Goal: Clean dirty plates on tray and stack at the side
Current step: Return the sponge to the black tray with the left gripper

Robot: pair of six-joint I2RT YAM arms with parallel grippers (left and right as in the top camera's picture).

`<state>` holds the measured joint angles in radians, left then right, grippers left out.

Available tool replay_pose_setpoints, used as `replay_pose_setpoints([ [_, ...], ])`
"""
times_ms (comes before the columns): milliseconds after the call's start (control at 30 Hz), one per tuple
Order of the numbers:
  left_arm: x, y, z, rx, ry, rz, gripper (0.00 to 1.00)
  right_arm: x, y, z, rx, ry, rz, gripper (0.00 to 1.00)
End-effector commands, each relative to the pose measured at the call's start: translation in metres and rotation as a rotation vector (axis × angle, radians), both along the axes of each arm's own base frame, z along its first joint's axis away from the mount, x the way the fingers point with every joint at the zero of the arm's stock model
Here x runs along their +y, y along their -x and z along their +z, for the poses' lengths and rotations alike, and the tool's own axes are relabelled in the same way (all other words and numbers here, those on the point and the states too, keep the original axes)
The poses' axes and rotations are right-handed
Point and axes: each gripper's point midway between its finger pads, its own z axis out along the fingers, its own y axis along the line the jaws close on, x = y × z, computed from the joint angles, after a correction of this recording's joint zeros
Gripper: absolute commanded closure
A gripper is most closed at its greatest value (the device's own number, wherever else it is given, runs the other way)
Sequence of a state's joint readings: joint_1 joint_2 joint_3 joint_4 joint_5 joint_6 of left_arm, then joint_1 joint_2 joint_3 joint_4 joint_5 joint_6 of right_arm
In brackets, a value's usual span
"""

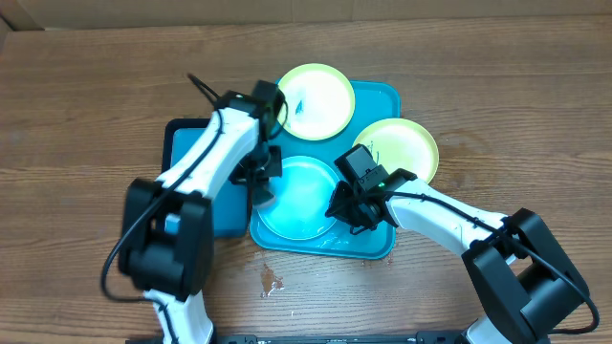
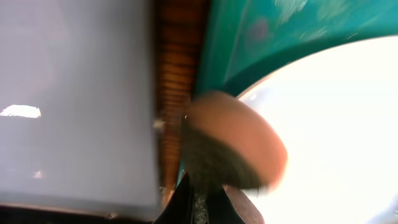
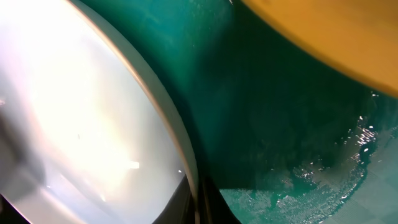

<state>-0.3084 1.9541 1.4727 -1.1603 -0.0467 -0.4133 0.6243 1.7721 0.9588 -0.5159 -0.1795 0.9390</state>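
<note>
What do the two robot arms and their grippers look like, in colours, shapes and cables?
The left arm and right arm look alike: smooth white rounded links between bulky black joints. The left gripper and right gripper are black and blocky. A thin black cable loops out near the left wrist; another lies along the right arm's white link.

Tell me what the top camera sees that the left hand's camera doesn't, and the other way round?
Only the top camera shows the right gripper at the rim of the blue plate, plus two lime plates. Only the left wrist camera clearly shows the round brown sponge in the left gripper. Both show the blue plate, the tray, the smaller tray and the table.
</note>
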Motion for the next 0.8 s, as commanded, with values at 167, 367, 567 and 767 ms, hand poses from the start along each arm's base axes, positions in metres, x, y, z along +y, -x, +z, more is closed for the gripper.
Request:
replay_pose_setpoints([
  [167,0.084,-0.021,0.051,-0.15,-0.075,0.206,0.96,-0.019,0.011,-0.02,0.042,0.083,-0.018,0.96],
  [367,0.103,-0.027,0.027,-0.117,0.025,0.245,0.96,-0.017,0.009,-0.019,0.032,0.076,-0.019,0.96],
  [567,0.101,-0.036,0.02,-0.139,0.033,0.146,0.79,-0.016,0.008,-0.017,0.02,0.074,0.015,0.96],
  [767,0.105,-0.037,0.039,-0.145,0.051,0.162,0.62,-0.009,-0.01,0.019,-0.087,0.102,0.205,0.96],
])
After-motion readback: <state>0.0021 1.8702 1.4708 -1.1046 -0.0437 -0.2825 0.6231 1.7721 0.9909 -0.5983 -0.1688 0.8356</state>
